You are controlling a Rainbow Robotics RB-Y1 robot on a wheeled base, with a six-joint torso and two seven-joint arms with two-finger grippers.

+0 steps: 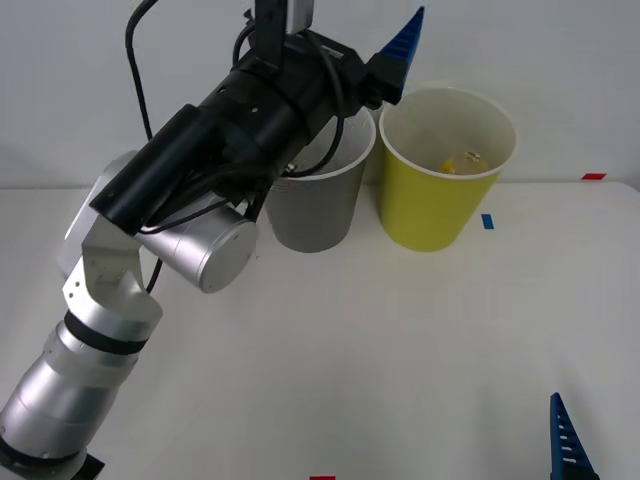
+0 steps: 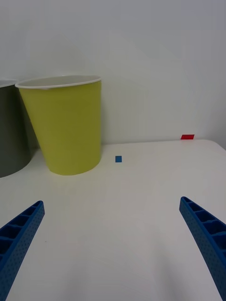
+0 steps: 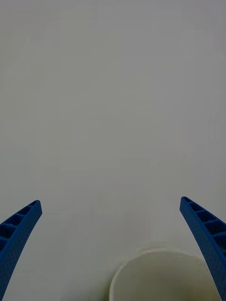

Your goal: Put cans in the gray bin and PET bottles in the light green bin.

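Note:
The gray bin (image 1: 315, 215) and the light green bin (image 1: 440, 195) stand side by side at the back of the white table. A small yellow-labelled PET bottle (image 1: 458, 162) lies at the bottom of the light green bin, only partly seen. My left gripper (image 1: 400, 45) is raised above the bins' rims, open and holding nothing (image 3: 110, 202); a bin's white rim (image 3: 141, 258) lies below it, and I cannot tell which bin. My right gripper (image 2: 111, 202) is open and holding nothing, low near the table's front right, facing the light green bin (image 2: 66, 127). Cans are out of view.
The left arm's black forearm (image 1: 240, 120) covers part of the gray bin's rim. A blue tape square (image 1: 487, 221) lies right of the green bin, and red tape marks (image 1: 594, 176) lie at the table's edges. A white wall stands right behind the bins.

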